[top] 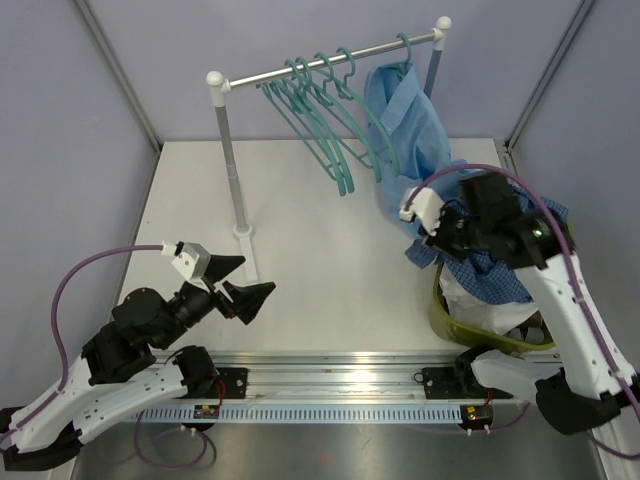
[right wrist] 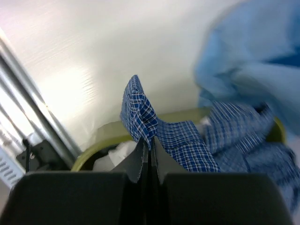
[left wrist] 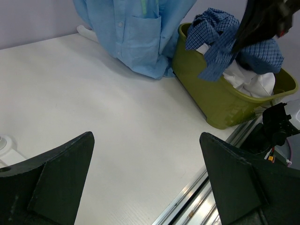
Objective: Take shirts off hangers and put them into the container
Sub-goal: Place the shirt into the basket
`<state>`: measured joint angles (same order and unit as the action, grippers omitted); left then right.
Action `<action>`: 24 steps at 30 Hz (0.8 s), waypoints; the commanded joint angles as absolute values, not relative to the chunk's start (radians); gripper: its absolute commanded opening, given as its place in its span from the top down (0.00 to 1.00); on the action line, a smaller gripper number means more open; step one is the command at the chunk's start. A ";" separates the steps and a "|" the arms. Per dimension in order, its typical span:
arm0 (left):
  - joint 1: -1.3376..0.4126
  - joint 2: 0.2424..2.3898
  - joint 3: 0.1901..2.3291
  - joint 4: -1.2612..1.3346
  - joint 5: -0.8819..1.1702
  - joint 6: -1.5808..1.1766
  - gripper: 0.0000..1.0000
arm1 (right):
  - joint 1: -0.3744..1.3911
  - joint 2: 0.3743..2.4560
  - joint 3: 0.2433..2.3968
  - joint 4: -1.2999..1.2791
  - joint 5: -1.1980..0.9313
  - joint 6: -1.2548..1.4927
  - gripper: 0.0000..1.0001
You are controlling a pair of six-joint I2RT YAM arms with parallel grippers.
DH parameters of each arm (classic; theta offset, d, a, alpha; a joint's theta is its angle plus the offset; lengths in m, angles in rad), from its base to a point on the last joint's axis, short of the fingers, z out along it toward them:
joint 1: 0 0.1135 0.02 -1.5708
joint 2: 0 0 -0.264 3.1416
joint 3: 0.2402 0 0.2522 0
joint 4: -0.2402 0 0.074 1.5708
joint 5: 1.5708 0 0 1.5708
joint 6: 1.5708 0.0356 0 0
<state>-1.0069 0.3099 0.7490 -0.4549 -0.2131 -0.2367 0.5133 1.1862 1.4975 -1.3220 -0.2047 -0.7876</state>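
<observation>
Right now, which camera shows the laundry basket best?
The left wrist view: the olive basket shows its long wall, rim and heaped contents sharply. The top external view hides most of it under the right arm and the blue check shirt. The right wrist view catches only a blurred stretch of rim behind its shut fingers.

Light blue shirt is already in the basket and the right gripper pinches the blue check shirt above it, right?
No. The light blue shirt hangs from the rail, outside the basket; the top external view shows it. The right gripper does pinch the blue check shirt.
</observation>
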 commanded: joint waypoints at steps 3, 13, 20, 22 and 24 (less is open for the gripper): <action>-1.009 0.310 0.775 -0.425 -0.218 -0.229 0.01 | 0.327 0.973 1.510 -1.240 -0.158 -0.655 1.00; -1.009 0.327 0.772 -0.405 -0.202 -0.196 0.01 | -0.065 0.886 0.947 -0.858 0.037 -0.505 1.00; -1.011 0.305 0.767 -0.411 -0.202 -0.186 0.01 | -0.331 1.141 0.767 -0.818 -0.280 -0.667 1.00; -1.009 0.302 0.759 -0.407 -0.204 -0.184 0.01 | -0.344 1.121 0.767 -0.848 -0.334 -0.714 0.93; -1.009 0.302 0.747 -0.402 -0.204 -0.184 0.01 | -0.353 1.031 0.794 -0.874 -0.359 -0.726 0.65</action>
<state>-1.0069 0.3138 0.7498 -0.4541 -0.2123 -0.2012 -0.3393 1.0847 0.8177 -0.8341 -0.2577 -0.6353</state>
